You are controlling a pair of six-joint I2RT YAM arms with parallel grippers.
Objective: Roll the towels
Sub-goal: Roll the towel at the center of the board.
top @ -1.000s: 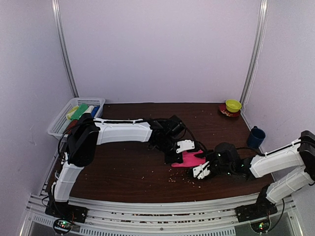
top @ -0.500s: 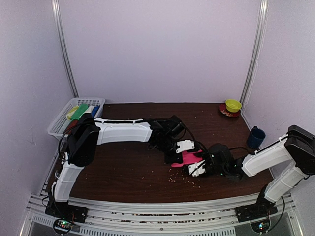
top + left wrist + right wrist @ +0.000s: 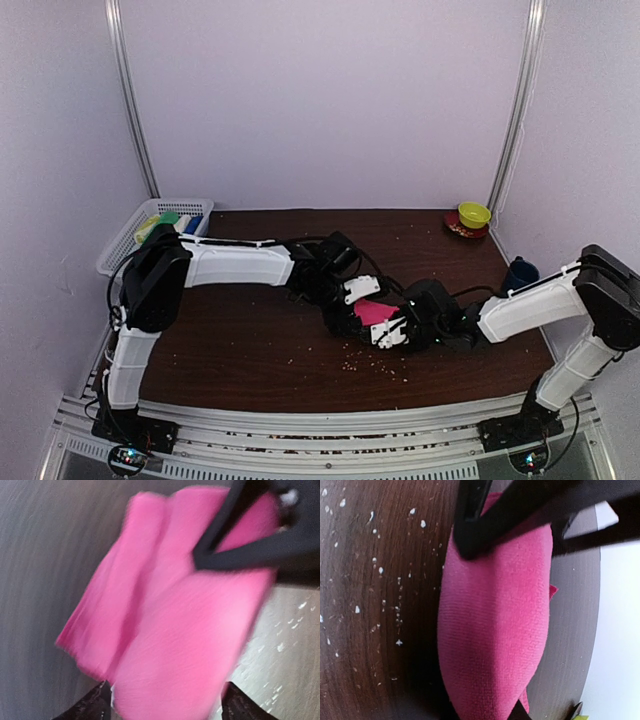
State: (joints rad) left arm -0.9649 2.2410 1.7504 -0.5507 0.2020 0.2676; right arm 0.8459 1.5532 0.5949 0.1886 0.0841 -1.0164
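Towel first: the pink towel (image 3: 374, 312) is held up just above the brown table (image 3: 250, 340) near its middle, between the two claws, folded into a thick soft bundle. Seen from the right wrist, its long axis runs straight away from the right claw (image 3: 385, 325) toward the black fingers of the left claw (image 3: 167, 705) (one end at each claw). The left claw is closed on the towel's end, one fingertip on each side, pinching it. The right claw is nearly closed and squeezes the towel's near end. Pale crumbs (image 3: 375, 570) lie scattered on the wood beside it.
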